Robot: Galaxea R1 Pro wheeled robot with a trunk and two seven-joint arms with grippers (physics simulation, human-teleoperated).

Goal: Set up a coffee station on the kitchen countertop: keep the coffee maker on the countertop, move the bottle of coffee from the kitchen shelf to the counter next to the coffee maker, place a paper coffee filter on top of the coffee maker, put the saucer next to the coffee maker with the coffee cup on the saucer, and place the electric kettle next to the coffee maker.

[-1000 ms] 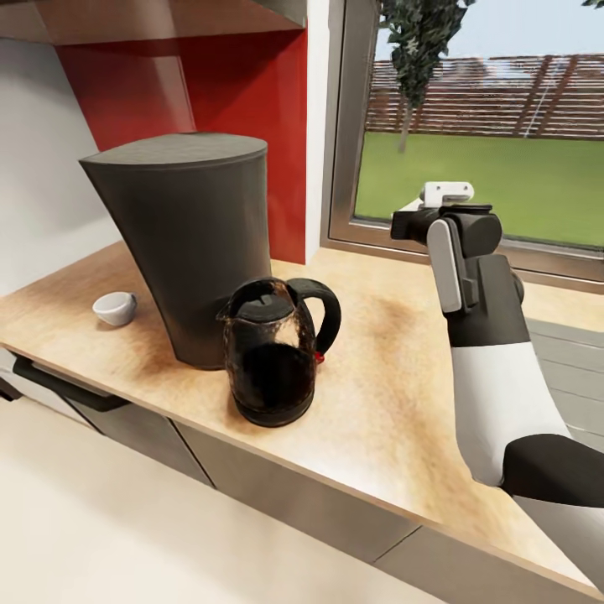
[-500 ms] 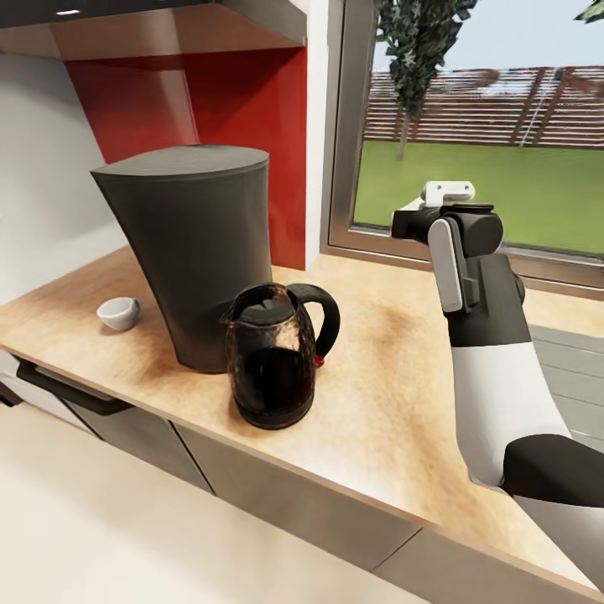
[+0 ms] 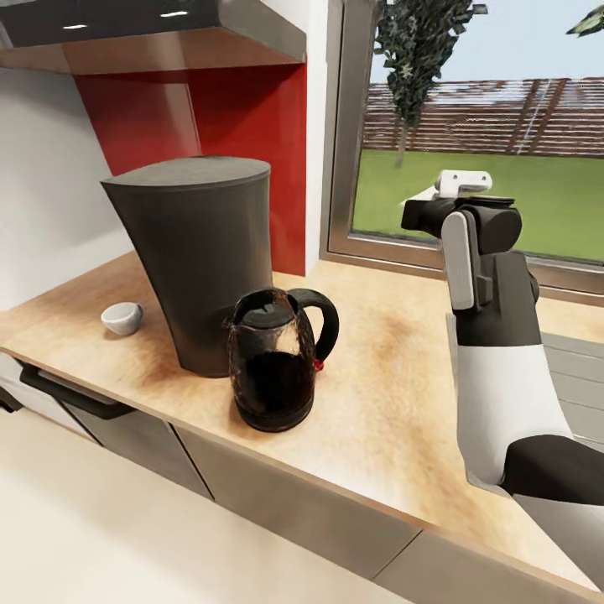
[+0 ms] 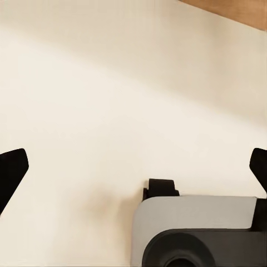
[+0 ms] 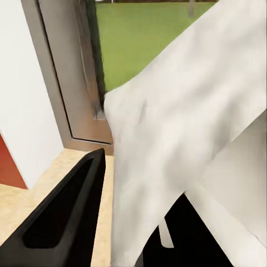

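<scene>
The right hand (image 5: 119,183), raised beside the window (image 3: 486,143) and well apart from the coffee maker (image 3: 197,260), grips an off-white paper coffee filter (image 5: 178,144) between its fingers (image 5: 67,214). The left hand's fingers (image 4: 12,172) are spread wide, gripping nothing, over pale floor. One electric kettle (image 3: 275,361) stands just in front of the coffee maker on the bench (image 3: 394,403); one coffee cup (image 3: 122,318) stands upright beside it. The head view has shifted upward since a second ago, showing more of the shelf (image 3: 151,29); the objects are unmoved.
</scene>
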